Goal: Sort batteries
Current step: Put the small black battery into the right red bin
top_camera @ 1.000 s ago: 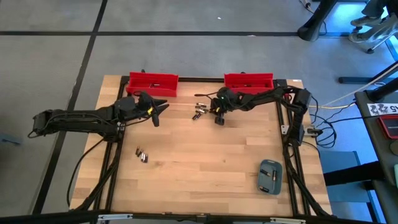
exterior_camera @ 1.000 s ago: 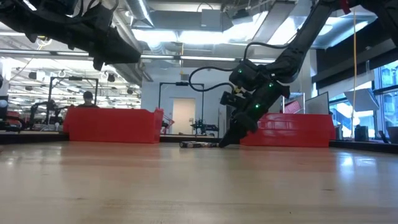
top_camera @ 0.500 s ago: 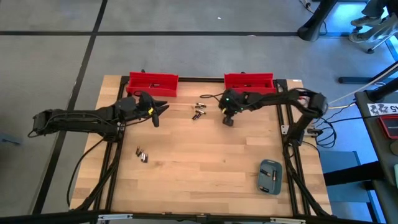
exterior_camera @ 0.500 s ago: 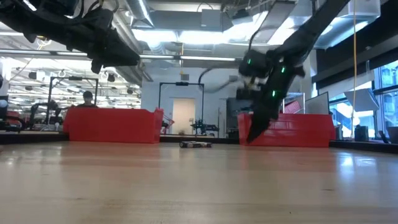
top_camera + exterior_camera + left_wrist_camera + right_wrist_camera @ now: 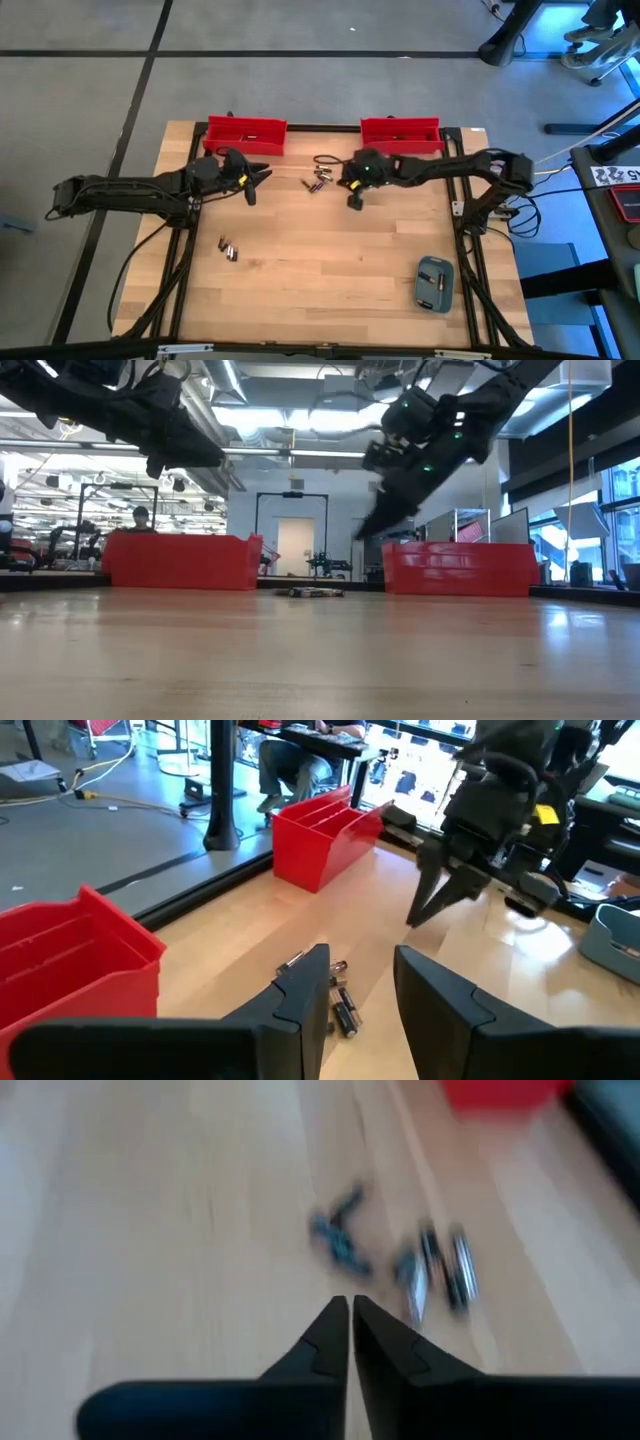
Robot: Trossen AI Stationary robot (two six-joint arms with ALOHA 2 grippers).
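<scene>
Wooden table (image 5: 330, 260) holds loose batteries (image 5: 318, 180) between open left jaws and closed right jaws.

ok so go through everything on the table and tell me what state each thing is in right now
left tool: open, empty, raised beside the left red bin
right tool: shut, empty, raised off the table near the batteries
batteries by the bins: loose on the wood, unsorted
batteries near the left edge: loose on the wood
right red bin: upright
grey-blue case: lying flat
</scene>
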